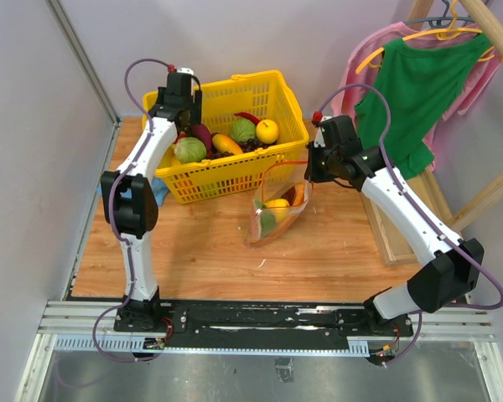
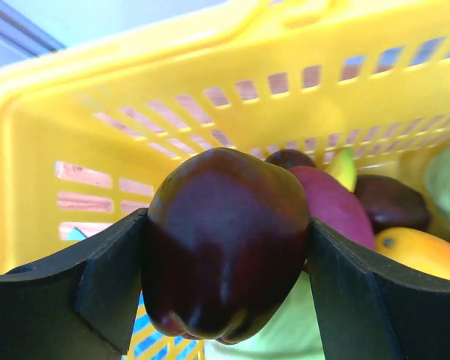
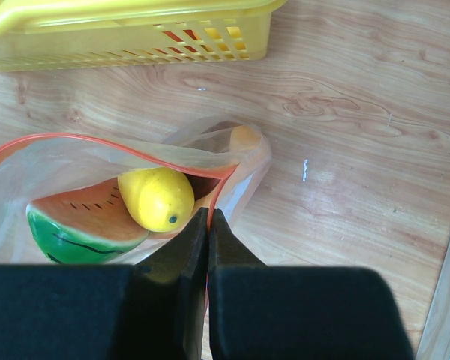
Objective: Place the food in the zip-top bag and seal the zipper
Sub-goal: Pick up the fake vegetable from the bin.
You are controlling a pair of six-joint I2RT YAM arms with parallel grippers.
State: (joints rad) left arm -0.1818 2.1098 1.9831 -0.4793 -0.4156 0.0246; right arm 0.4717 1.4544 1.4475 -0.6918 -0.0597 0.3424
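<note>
My left gripper (image 1: 183, 107) is over the yellow basket and shut on the dark purple piece (image 2: 223, 240), which is held between both fingers. The zip-top bag (image 1: 275, 211) lies open on the table in front of the basket. Inside it are the watermelon slice (image 3: 79, 225) and the yellow oval fruit (image 3: 157, 198). My right gripper (image 3: 208, 214) is shut on the bag's rim at the red-orange zipper strip (image 3: 97, 141) and holds that edge up, keeping the mouth open. It also shows in the top view (image 1: 310, 170). The white slider tab is not visible.
The yellow lattice basket (image 1: 235, 180) holds a green cabbage (image 1: 189, 150), a yellow-orange fruit (image 1: 267, 131) and other toys. A wooden frame (image 1: 392, 234) lies at the table's right edge. Green and pink clothes (image 1: 419, 84) hang behind it. A wall runs along the left.
</note>
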